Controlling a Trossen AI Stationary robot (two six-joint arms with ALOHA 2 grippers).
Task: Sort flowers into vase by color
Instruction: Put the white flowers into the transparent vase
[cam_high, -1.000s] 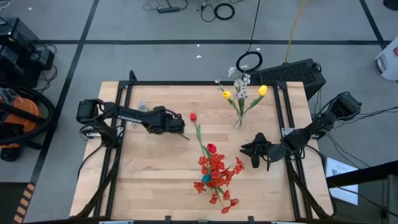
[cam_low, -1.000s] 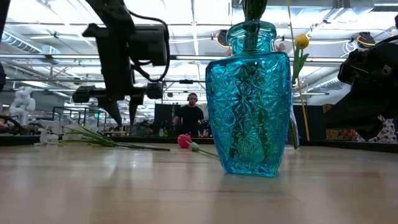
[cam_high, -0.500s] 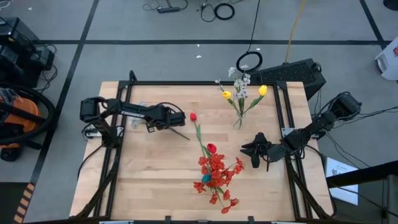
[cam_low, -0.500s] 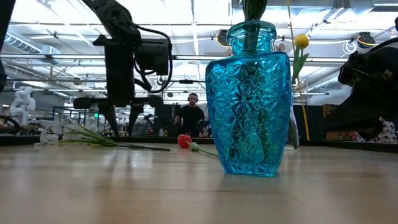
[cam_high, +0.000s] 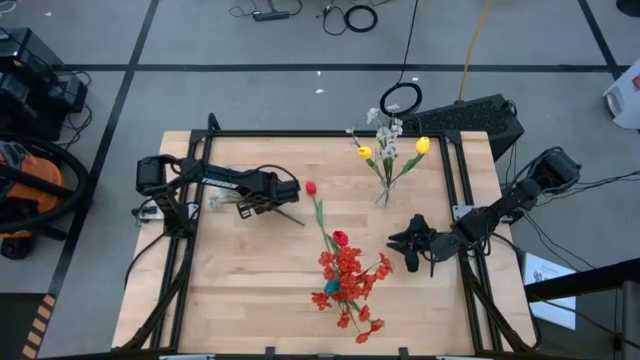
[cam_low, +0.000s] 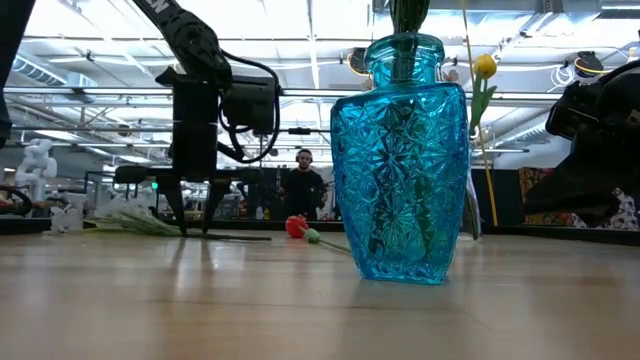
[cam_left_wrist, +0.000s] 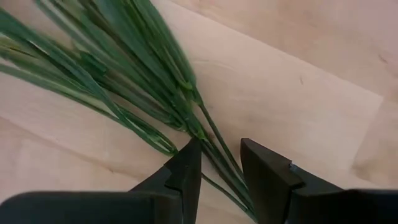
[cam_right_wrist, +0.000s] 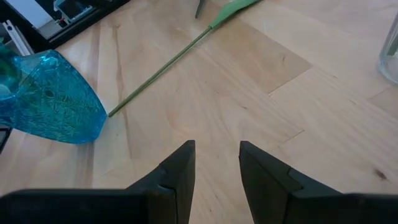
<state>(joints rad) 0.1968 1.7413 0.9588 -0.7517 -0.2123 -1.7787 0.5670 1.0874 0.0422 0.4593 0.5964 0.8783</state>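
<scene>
A: What do the flowers look like, and where are they?

B: They are thin artificial stems. A loose sprig of whitish blossoms (cam_high: 222, 197) lies flat on the wooden table (cam_high: 250, 290) at its left side, its long narrow green leaves fanning out from a bundle of fine stems. A red tulip bud (cam_high: 311, 187) lies on its side near the table's middle, its green stem running toward a blue cut-glass vase (cam_low: 400, 165). That vase already holds a bunch of small red blossoms (cam_high: 348, 275). A clear vase (cam_high: 383, 193) toward the back holds two yellow tulip buds (cam_high: 365, 153) with whitish blossoms.

A: Where is the left gripper?

B: The left gripper (cam_left_wrist: 217, 165) is low over the sprig, fingertips at the table, jaws parted with the green stems passing between them. The fingers have not closed on the stems.

A: And the right one?

B: The right gripper (cam_right_wrist: 214, 158) hovers above bare wood at the table's right side, jaws apart, holding nothing.
</scene>
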